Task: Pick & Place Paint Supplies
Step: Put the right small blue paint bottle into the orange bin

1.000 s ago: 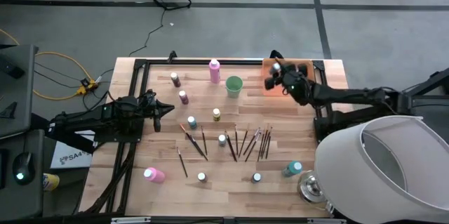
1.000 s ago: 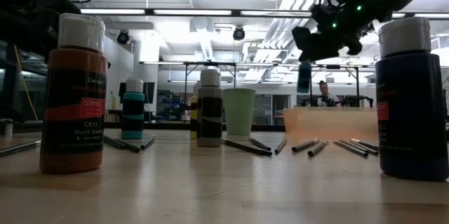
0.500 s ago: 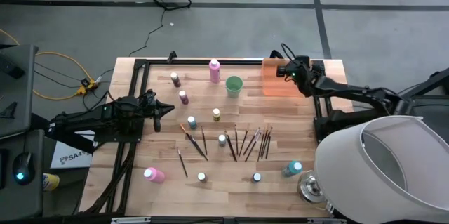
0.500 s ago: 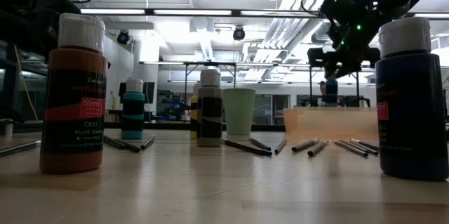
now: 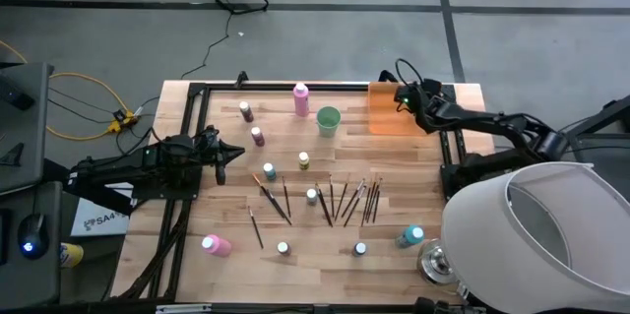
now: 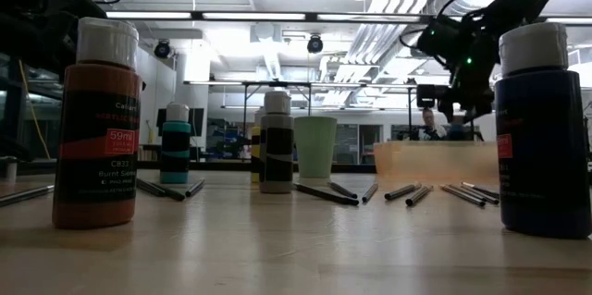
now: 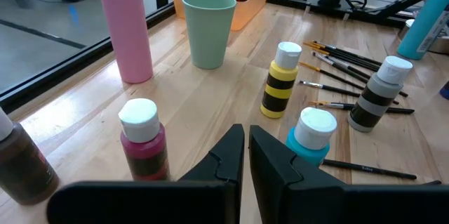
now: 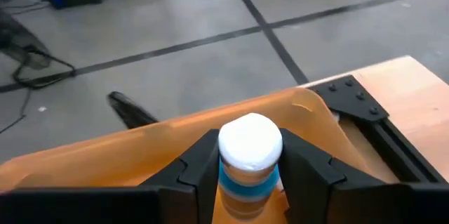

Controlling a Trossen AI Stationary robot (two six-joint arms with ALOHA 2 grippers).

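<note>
A small paint bottle [image 8: 250, 159] with a white cap and blue-banded label stands between the fingers of the right gripper [image 8: 250, 171], which press against both of its sides. The bottle is positioned over the orange tray [image 8: 126, 155], which sits at the far right corner of the table [image 5: 305, 230]. In the high view the right gripper [image 5: 408, 98] is at the tray's right edge. Whether the bottle touches the tray floor cannot be determined from these views.

The remaining supplies are on the table surface. A tall pink bottle [image 5: 301, 99] stands near the far edge, with the light green cup [image 5: 328, 120] just beside it. A second pink bottle [image 5: 216, 245] stands near the near left corner, and a teal bottle [image 5: 410, 236] stands toward the near right. Several small capped bottles are scattered across the middle, including a yellow-and-black one [image 7: 280, 80] and a turquoise one [image 7: 313, 135]. The dark brushes [image 5: 346, 199] lie in a loose row at mid-table.

The left gripper [image 7: 246, 155] is at the left edge of the table, fingers closed together and empty.
</note>
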